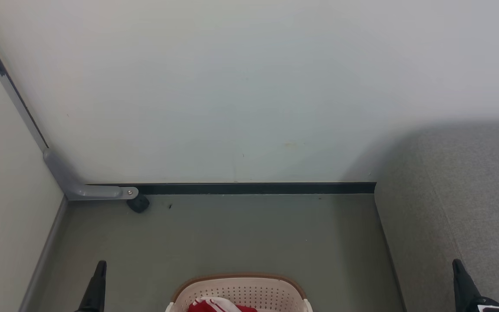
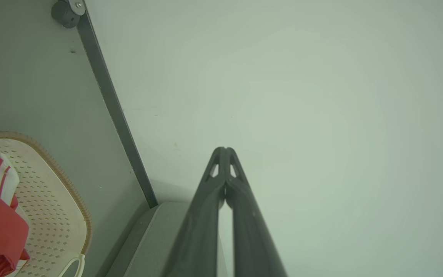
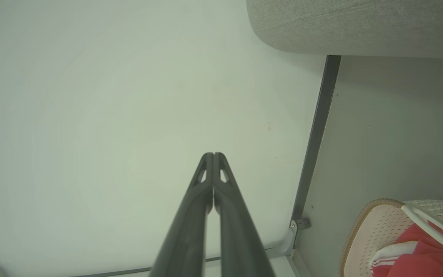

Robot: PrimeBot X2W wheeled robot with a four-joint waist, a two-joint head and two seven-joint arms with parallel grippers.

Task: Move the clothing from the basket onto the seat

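Red shirt (image 1: 199,307) bunched in the basket (image 1: 241,278), bottom centre

Left gripper (image 2: 224,151) jaws clenched on nothing; shirt looks soft, light, floppy, so pinch a raised fold; seat (image 1: 457,195) at right, right gripper (image 3: 214,155) jaws clenched empty too.

Basket (image 1: 241,292): cream plastic, perforated, smooth, low sheen; brown rim (image 2: 76,194) finely ribbed.
Clothing (image 1: 208,307): red cloth with white bands, soft, matt, creased.
Seat (image 1: 457,195): grey woven fabric, coarse grain, matt.
Floor (image 1: 232,234): grey-green, smooth, matt.
Wall (image 1: 249,86): pale, smooth, matt.
Bracket (image 1: 85,190): grey metal look, satin, bright screw heads.
Fingers (image 2: 204,219) of left gripper (image 2: 224,149) and right gripper (image 3: 214,154): dark plastic look, matt, smooth.
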